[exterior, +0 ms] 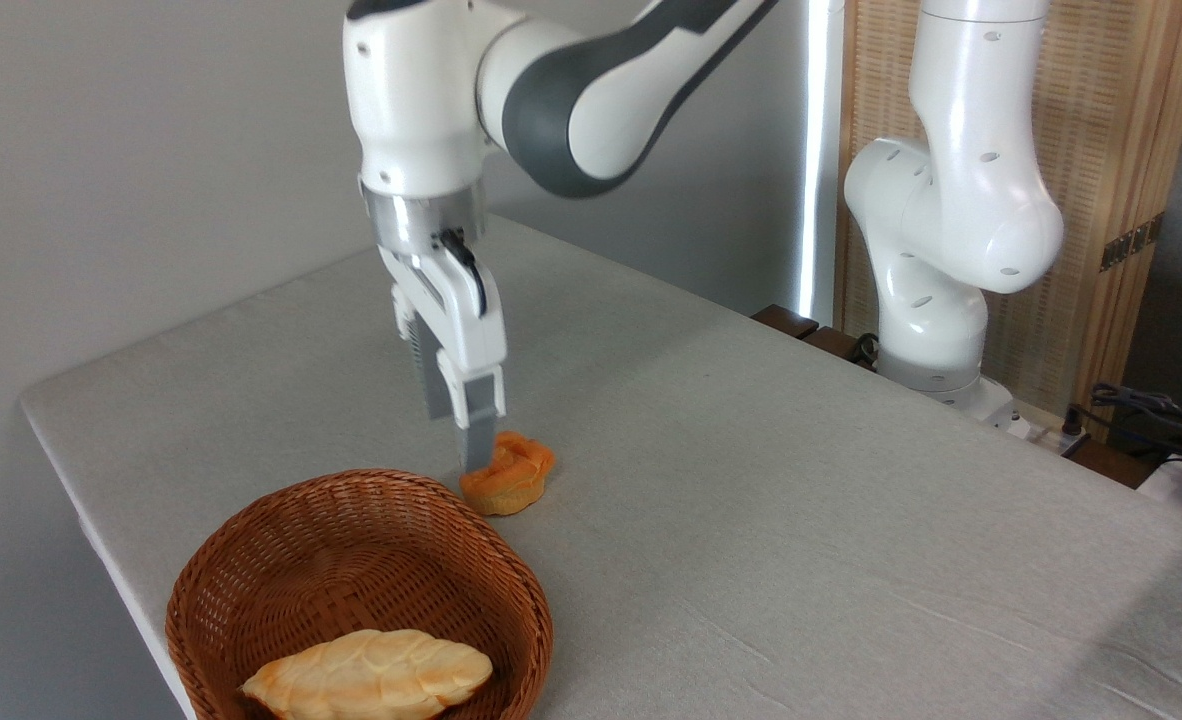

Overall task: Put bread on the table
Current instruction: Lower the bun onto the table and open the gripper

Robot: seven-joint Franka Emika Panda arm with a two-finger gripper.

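At the far left we see the rounded corner of the bench [251, 370], a broad flat top under light grey cloth that runs away to the right. Near its front left edge stands a brown wicker basket [351, 540], and inside it, against the near wall, lies a pale leaf-patterned loaf [367, 674] with its long axis running roughly left to right. Just beyond the basket's far rim, and a little to the right of it, the bread [509, 482] sits on the cloth: a small orange-golden bun, lumpy folded top upward, resting on its base. It is only slightly longer than wide, and that longer run goes from lower left to upper right; we cannot tell one end from the other. The pincer [473, 445] points straight down at the bun's left side, its near grey finger [478, 450] in front of the bun's left edge. The fingers are wide apart, but we cannot tell whether they touch the bread. Farther right, the white arm [951, 230] rises from its base at the bench's far edge before a wooden slatted screen [1121, 150].
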